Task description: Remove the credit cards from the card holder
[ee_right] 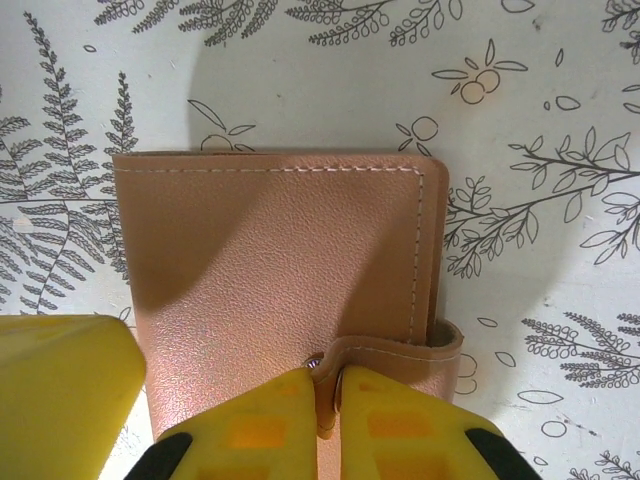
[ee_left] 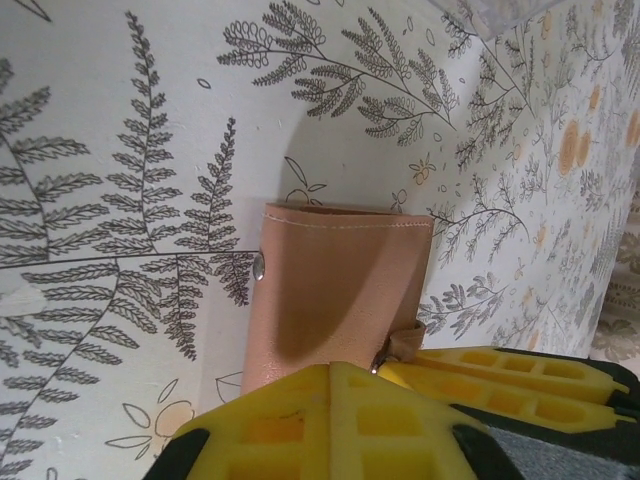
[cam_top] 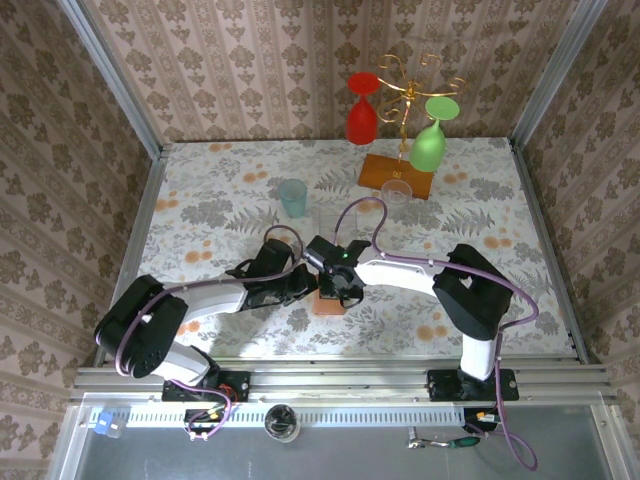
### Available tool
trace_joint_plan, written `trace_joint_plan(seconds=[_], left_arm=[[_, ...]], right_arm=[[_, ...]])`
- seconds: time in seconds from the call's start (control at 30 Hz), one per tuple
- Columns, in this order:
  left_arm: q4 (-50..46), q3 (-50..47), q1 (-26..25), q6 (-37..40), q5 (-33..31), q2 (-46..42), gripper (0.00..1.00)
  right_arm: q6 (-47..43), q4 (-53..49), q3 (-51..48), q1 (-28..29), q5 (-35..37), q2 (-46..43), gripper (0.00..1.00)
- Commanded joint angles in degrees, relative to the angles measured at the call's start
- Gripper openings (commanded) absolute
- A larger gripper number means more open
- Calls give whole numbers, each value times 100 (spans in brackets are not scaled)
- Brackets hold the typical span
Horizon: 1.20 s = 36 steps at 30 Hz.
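1. The small, flat, tan-orange leather card holder (ee_right: 280,260) lies folded closed on the white, fern-patterned desk (cam_top: 200,210), near the middle and between the two arms
2. The right tool (ee_right: 328,415) has its yellow fingers (ee_right: 400,435) drawn in on the holder's closure strap (ee_right: 400,350), pinching it just beside the small metal snap (ee_right: 314,361)
3. The left tool (ee_left: 330,405) sits at the holder's left edge with its yellow fingers (ee_left: 260,430) pressed together; I cannot tell whether any leather lies between them
4. The two tools sit just beside each other over the holder
5. Farther back on the desk stand a translucent teal tumbler (cam_top: 292,197) and an orange wooden rack base (cam_top: 395,172); a red glass (cam_top: 362,115) and a green glass (cam_top: 428,145) hang upside down from its gold wire stand (cam_top: 408,85)
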Motion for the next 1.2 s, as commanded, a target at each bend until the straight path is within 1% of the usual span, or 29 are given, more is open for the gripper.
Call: trace_joint_plan(seconds=[0.0, 0.3, 0.43, 0.67, 0.7, 0.77, 0.83, 1.17], left_arm=[[134, 39, -68, -177, 101, 109, 0], [209, -120, -128, -304, 84, 417, 0], [143, -190, -123, -319, 33, 401, 0], [4, -182, -93, -276, 13, 317, 0], [10, -175, -92, -269, 13, 307, 1], [43, -159, -98, -283, 29, 271, 8], [33, -102, -91, -285, 61, 240, 11], [-270, 187, -90, -165, 50, 80, 19]], right_arm=[[61, -98, -227, -66, 34, 5, 9], [38, -139, -230, -65, 76, -261, 8], [4, -425, -177, -68, 336, -426, 10], [-138, -878, -193, -86, 754, -656, 15], [-139, -874, -231, -100, 763, -685, 16], [-125, -832, -330, -132, 756, -731, 19], [-127, -754, -392, -155, 731, -756, 21], [-203, -357, -515, -293, 426, -612, 23]])
